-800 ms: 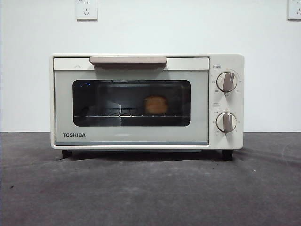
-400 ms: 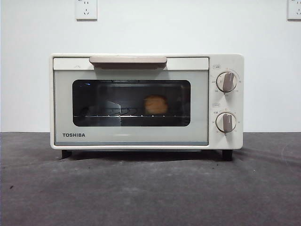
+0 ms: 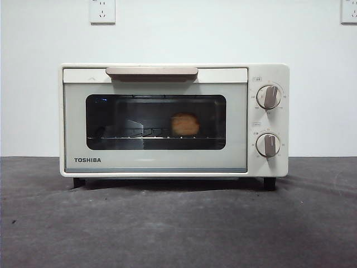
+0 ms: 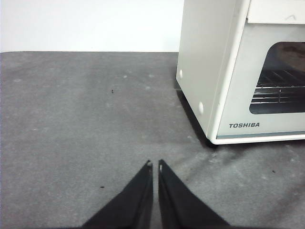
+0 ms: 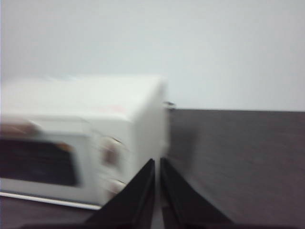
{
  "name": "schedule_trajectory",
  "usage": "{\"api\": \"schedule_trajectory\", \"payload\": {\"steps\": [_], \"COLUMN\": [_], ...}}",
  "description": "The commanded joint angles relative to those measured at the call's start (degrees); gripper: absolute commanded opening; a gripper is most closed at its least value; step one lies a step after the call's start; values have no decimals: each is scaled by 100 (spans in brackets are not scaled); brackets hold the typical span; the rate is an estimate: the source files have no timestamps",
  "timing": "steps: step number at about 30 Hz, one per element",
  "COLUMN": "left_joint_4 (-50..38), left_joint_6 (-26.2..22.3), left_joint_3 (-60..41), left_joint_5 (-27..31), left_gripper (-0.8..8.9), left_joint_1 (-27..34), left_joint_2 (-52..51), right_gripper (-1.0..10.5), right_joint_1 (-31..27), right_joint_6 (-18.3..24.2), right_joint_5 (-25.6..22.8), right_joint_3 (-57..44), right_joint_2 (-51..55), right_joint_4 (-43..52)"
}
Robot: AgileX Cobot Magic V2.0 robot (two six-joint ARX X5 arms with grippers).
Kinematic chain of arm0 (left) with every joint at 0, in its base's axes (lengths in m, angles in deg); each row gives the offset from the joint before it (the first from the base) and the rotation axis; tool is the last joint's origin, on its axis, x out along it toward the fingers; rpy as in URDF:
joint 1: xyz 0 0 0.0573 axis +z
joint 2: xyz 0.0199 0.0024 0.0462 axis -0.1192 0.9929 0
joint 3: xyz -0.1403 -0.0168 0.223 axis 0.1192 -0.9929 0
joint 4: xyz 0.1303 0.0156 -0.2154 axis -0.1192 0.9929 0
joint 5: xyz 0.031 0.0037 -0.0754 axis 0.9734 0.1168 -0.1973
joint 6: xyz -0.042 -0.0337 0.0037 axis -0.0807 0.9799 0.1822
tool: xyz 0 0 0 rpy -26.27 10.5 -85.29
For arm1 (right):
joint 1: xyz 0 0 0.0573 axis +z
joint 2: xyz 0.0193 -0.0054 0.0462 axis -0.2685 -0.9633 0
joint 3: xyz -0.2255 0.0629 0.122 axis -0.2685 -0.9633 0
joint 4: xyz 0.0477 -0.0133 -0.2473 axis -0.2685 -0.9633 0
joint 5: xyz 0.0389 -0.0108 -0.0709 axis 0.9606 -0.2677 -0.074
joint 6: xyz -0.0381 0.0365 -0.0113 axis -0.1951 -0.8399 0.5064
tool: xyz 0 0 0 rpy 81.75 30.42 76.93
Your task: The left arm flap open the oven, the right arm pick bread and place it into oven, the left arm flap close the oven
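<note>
The cream-white TOSHIBA oven stands on the dark table with its glass door shut and its beige handle at the top. The golden bread sits on the wire rack inside, seen through the window. My left gripper is shut and empty, low over the table, apart from the oven's left front corner. My right gripper is shut and empty, off the oven's right side; that view is blurred. Neither arm shows in the front view.
Two knobs sit on the oven's right panel. A white wall with two sockets stands behind. The dark grey table stretches in front of the oven and to its left.
</note>
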State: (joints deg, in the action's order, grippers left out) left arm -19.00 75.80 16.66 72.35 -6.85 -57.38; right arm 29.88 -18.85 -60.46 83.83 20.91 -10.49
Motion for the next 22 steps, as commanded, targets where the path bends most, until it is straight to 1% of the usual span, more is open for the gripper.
{"api": "schedule_trajectory", "payload": {"steps": [1,4,6,8,12,13,17,22], "left_joint_4": [39,39,42,39,39,39,39,39], "left_joint_6": [-92,-92,-92,-92,-92,-92,-92,-92], "left_joint_3": [-118,-118,-118,-118,-118,-118,-118,-118], "left_joint_5": [31,28,31,31,31,31,31,31], "left_gripper": [29,29,29,29,29,29,29,29], "left_joint_1": [11,11,11,11,11,11,11,11], "left_joint_2": [-7,-7,-7,-7,-7,-7,-7,-7], "right_gripper": [14,14,14,14,14,14,14,14], "right_joint_1": [-516,-881,-1023,-1102,-1169,-1178,-1193,-1191], "right_joint_6": [367,455,470,468,468,479,660,527], "right_joint_5": [61,153,264,267,455,466,461,461], "right_joint_3": [-531,-1016,-1292,-1519,-1821,-1838,-1838,-1838], "right_joint_2": [216,431,551,643,640,640,640,640], "right_joint_4": [254,328,330,334,326,199,219,245]}}
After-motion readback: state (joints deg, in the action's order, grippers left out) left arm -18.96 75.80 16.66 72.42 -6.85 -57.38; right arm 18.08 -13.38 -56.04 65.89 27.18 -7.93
